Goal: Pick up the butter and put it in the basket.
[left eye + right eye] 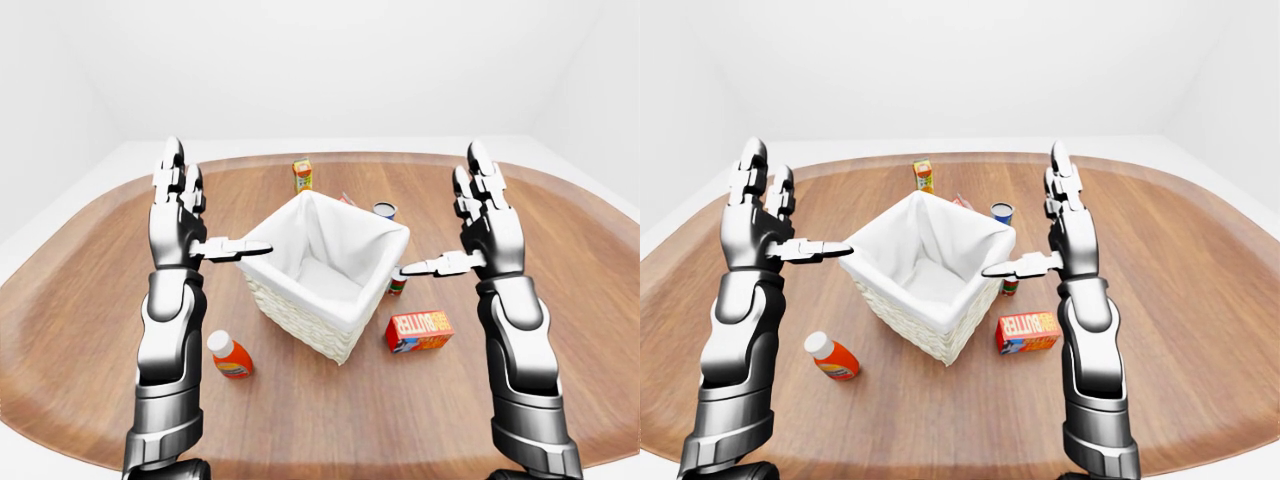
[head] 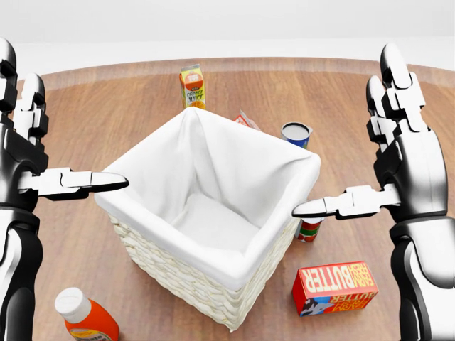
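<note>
**Butter not yet picked up; basket empty**

White walls ring a round wooden table (image 1: pixel 90 330). Centre stands the cloth-lined wicker basket (image 2: pixel 213 213), nothing inside. Left hand (image 2: pixel 28 153) and right hand (image 2: pixel 405 167) hover spread wide, holding nothing. Lower right, beside the basket, lies the red box reading "BUTTER" (image 2: pixel 334 287). Orange juice carton (image 2: pixel 192 87) and ketchup bottle (image 2: pixel 85 317) show labels I cannot read

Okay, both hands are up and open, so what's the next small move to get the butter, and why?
Probably lower the right hand toward the butter box. The box lies on the table just right of the basket in the head view, below that hand's outstretched thumb. Both hands are open and hold nothing, and the left hand is on the basket's far side, so the right looks better placed.
</note>
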